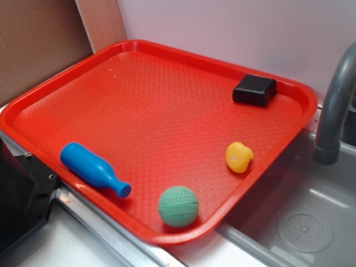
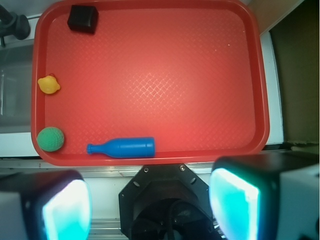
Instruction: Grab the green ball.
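The gripper (image 2: 150, 205) jaws are wide open over the bench, holding nothing. The bumpy green ball (image 1: 178, 206) sits in the red tray's (image 1: 83, 67) near corner, beside a smooth blue bottle (image 1: 94, 169). Farther off lie a yellow toy (image 1: 239, 157) and a black block (image 1: 254, 90).

tray (image 2: 150, 75): red, pretty much fills the view
green ball (image 2: 50, 138): near-left corner
yellow toy (image 2: 48, 84): left edge
blue bottle (image 2: 121, 147): lying along near edge
black box (image 2: 82, 18): far-left corner
gripper (image 2: 150, 202): fingers apart, off the tray
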Action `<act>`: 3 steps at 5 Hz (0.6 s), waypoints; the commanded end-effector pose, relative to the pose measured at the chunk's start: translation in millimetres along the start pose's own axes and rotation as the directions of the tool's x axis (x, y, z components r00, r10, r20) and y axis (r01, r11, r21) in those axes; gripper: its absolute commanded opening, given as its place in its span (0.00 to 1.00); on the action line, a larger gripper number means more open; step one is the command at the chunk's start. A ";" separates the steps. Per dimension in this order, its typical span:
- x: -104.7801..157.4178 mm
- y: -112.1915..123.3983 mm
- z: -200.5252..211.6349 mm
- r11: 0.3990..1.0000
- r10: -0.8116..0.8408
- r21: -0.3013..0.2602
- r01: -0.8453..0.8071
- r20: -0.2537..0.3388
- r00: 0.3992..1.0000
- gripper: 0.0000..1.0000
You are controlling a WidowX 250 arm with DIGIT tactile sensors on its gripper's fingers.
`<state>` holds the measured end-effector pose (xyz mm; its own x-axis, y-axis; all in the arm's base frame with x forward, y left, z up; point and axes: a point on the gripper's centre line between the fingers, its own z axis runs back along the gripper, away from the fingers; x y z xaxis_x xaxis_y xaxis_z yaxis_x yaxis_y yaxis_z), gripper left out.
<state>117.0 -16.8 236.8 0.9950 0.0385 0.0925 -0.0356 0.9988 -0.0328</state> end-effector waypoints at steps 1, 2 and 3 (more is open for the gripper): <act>0.0 0.0 0.0 1.000 0.000 0.000 0.000 0.000 1.000 1.00; 1.5 -45.7 -39.4 0.969 -0.247 -0.020 0.248 0.042 0.968 1.00; -6.0 -64.8 -53.8 0.939 -0.343 0.033 0.344 -0.018 0.939 1.00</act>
<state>119.0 -81.5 180.6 0.9506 -0.3053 0.0556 0.3034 0.9520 0.0399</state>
